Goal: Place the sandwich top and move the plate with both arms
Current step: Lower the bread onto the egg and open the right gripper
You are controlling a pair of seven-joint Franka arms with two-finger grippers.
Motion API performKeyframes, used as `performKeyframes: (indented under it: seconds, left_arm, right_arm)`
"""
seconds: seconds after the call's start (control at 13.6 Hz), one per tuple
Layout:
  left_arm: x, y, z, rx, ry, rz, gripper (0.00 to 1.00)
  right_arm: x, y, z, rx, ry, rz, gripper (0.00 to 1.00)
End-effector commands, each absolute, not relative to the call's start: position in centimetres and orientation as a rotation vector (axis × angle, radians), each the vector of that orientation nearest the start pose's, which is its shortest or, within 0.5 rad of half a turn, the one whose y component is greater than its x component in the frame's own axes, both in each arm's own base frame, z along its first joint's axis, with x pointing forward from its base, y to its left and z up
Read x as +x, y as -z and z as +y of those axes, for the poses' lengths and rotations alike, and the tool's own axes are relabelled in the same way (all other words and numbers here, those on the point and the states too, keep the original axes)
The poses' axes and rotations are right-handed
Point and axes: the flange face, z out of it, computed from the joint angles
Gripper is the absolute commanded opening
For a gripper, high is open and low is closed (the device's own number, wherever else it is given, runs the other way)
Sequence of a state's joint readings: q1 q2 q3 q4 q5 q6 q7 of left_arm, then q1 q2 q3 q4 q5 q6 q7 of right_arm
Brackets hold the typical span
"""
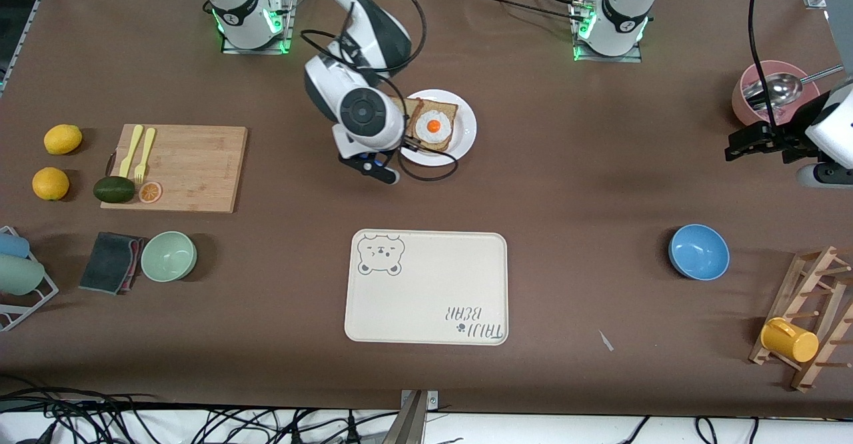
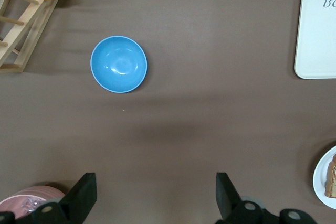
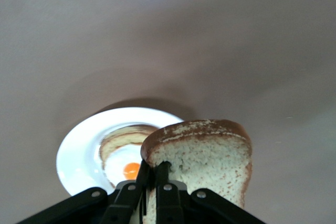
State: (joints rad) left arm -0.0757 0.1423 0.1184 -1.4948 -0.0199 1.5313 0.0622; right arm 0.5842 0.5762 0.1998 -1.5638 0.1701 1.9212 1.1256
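Tan bread, the sandwich top (image 3: pixel 210 156), is pinched by its lower edge in the right hand (image 3: pixel 157 182) and held at a tilt well above the plate (image 1: pixel 466 131), so it can be laid onto the egg slice (image 1: pixel 434 125) below. Well apart, the left hand (image 2: pixel 155 195) waits spread and empty over bare bench (image 2: pixel 210 129).
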Motion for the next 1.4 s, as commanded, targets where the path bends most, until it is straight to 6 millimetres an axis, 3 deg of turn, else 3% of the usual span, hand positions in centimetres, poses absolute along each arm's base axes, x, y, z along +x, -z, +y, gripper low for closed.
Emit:
performKeyframes:
  seconds: [0.0,0.22,0.37,0.59,0.74,0.81,0.88,1.18,1.33]
  left_arm:
    - [59.2,-58.1,1.9,-3.155,-0.147,0.032,1.0]
    - [59.2,-58.2,1.7,-3.16,-0.145,0.029,1.0]
    - [59.2,-58.3,1.8,-3.16,-0.142,0.025,1.0]
    - [59.2,-58.2,1.9,-3.157,-0.142,0.027,1.0]
    - [59.2,-58.2,2.0,-3.156,-0.14,0.025,1.0]
    - [59.3,-58.1,1.9,-3.152,-0.145,0.022,1.0]
    - [59.3,-58.1,1.9,-3.157,-0.142,0.02,1.0]
    - [59.3,-58.0,2.0,-3.158,-0.145,0.015,1.0]
    - [59.3,-58.1,2.0,-3.158,-0.142,0.012,1.0]
  right_arm:
    - [47.2,-27.7,50.2,-2.999,-0.539,0.691,0.0]
    - [47.1,-27.2,50.8,-2.983,-0.546,0.673,0.0]
    - [45.8,-26.5,52.1,-2.988,-0.571,0.641,0.0]
    - [43.6,-23.2,53.8,-3.02,-0.595,0.571,0.0]
    - [43.5,-22.1,54.1,-3.013,-0.584,0.556,0.0]
    - [44.1,-22.5,53.9,-3.003,-0.575,0.569,0.24]
    - [44.8,-23.1,53.8,-2.986,-0.565,0.616,0.99]
    - [46.3,-26.2,53.9,-2.968,-0.497,0.596,1.0]
    - [48.4,-28.1,52.2,-2.945,-0.454,0.625,1.0]
